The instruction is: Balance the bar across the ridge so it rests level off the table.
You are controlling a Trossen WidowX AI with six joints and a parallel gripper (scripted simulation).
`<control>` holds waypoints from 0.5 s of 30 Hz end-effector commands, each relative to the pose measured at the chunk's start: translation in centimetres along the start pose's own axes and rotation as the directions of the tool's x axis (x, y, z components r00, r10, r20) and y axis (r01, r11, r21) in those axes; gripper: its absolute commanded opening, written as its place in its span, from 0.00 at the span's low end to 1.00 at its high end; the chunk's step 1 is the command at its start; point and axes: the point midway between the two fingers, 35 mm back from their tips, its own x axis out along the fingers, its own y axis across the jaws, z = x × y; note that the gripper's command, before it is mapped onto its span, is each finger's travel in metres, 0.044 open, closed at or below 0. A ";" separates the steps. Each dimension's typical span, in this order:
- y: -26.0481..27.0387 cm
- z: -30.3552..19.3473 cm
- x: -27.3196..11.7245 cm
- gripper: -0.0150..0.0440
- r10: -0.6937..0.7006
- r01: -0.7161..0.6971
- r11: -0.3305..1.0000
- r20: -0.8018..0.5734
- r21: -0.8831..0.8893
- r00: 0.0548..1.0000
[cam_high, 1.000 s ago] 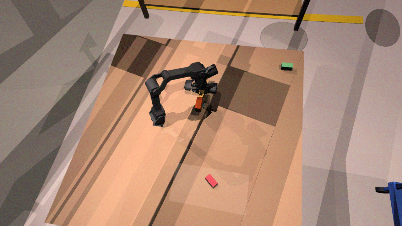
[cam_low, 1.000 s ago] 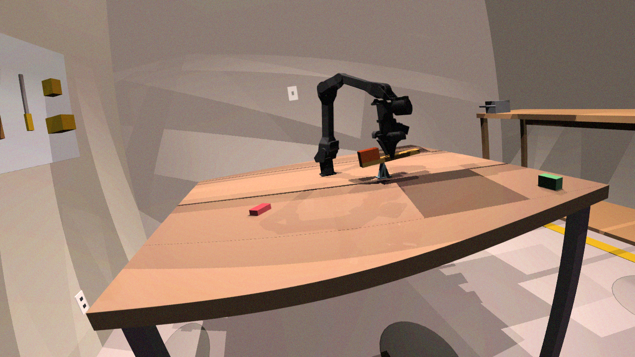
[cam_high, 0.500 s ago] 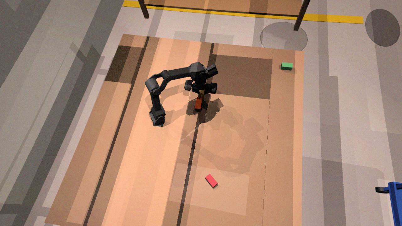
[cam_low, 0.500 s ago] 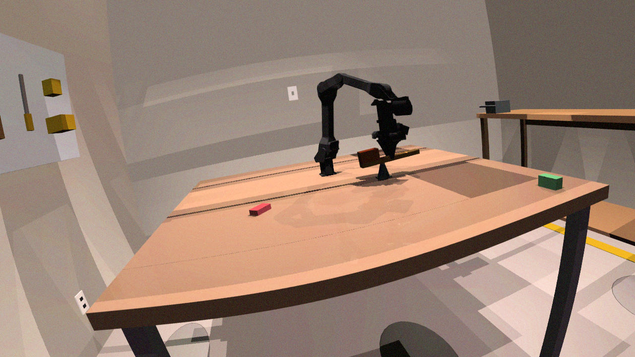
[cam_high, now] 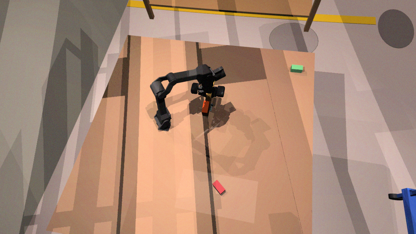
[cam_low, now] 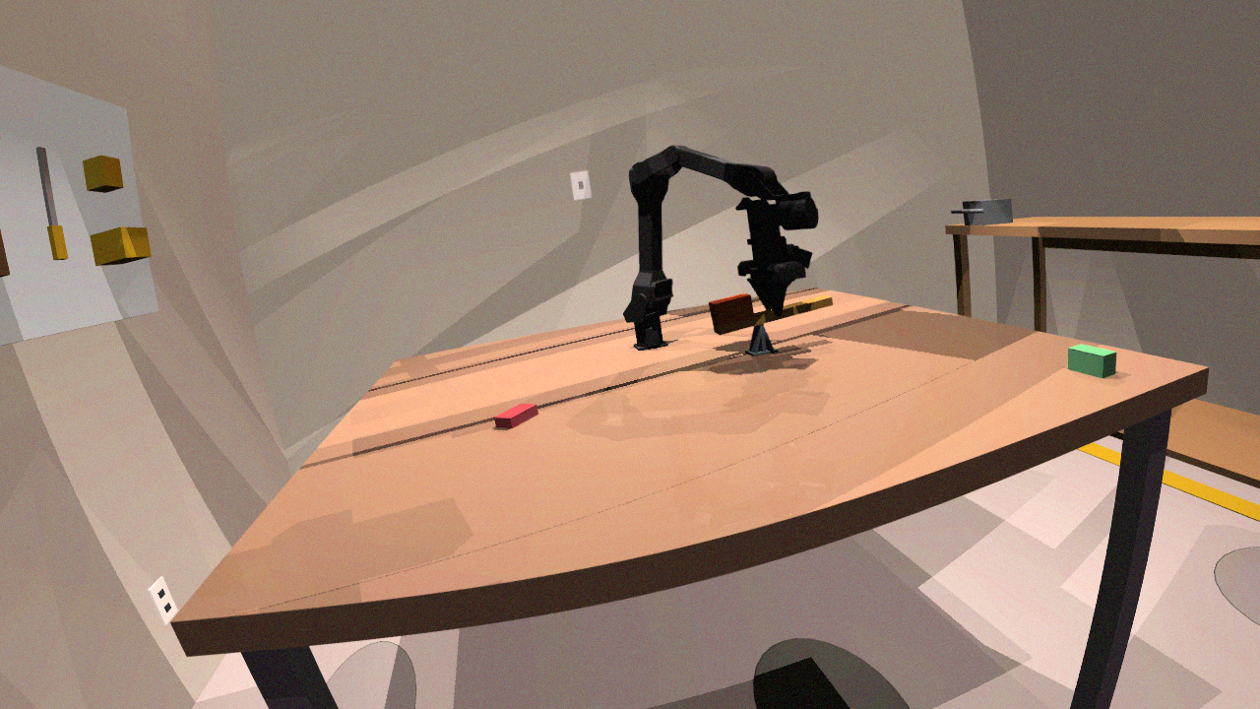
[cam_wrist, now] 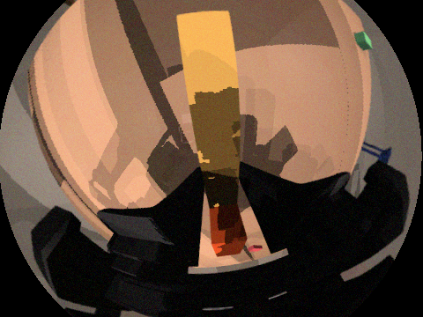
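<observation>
Exterior view shows your tool clamped on the bar over the ridge, toward the table's far edge. That orange block end looks heavier (my guess), so releasing could tip it.

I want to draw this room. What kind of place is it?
Probably a workshop or robot lab: a big wooden table with a robot arm on it, a second workbench behind, tools on a wall board, and a yellow floor line.

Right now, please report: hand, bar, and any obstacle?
Hand shut on bar. Bar over ridge, clear of table. Red block, green block far off.
</observation>
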 end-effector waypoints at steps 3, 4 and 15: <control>0.0 0.0 0.1 0.25 -0.001 0.001 1.000 -0.002 0.002 1.000; 0.0 0.0 0.1 0.25 -0.001 0.001 1.000 -0.002 0.002 1.000; 0.0 0.0 0.2 0.25 -0.001 0.001 1.000 -0.002 0.002 1.000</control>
